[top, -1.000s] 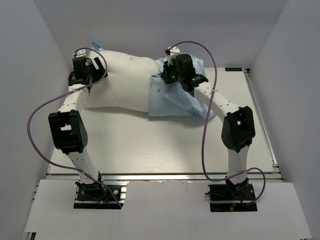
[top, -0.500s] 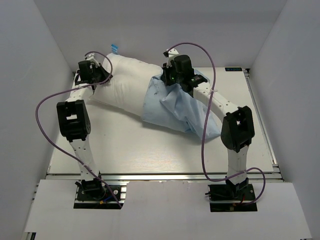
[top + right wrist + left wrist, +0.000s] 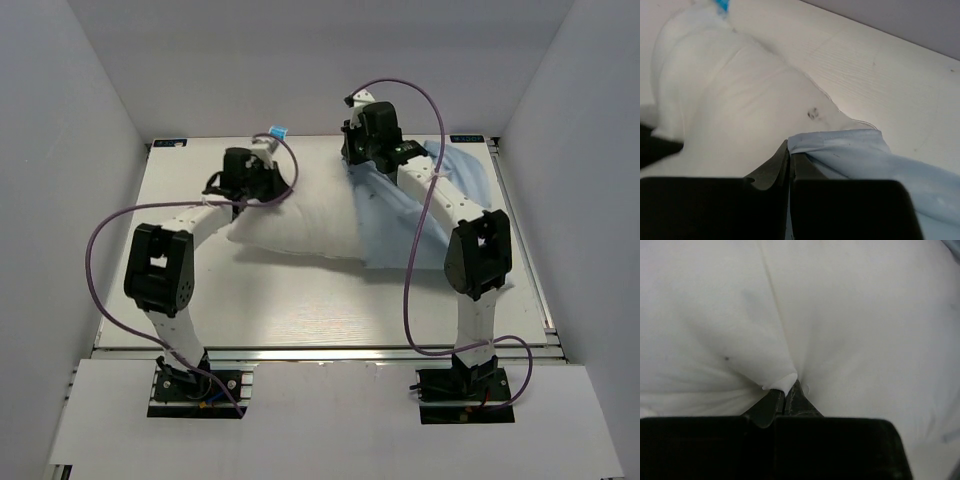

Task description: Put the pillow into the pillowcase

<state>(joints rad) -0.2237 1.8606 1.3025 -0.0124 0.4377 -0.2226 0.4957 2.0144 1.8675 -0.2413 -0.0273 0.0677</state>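
The white pillow (image 3: 300, 225) lies across the middle of the table, its right end inside the light blue pillowcase (image 3: 400, 215). My left gripper (image 3: 268, 185) sits at the pillow's upper left end, shut on a pinch of its white fabric (image 3: 782, 382). At the pillowcase's far opening, my right gripper (image 3: 358, 165) is shut on the blue hem (image 3: 805, 137). In the right wrist view the pillow (image 3: 730, 100) fills the left, with a small dark mark (image 3: 813, 114) near the hem. A blue tag (image 3: 276, 131) shows at the pillow's far left corner.
White walls close in the table (image 3: 300, 300) on the left, back and right. Purple cables (image 3: 410, 260) loop from both arms over the table. A metal rail (image 3: 330, 352) runs along the near edge, and the arm bases are bolted there.
The left gripper closed on the pillow's fabric and moved right, dragging the pillow toward the middle. The right gripper held the pillowcase's opening nearly in place, while the rest of the pillowcase lies further right.
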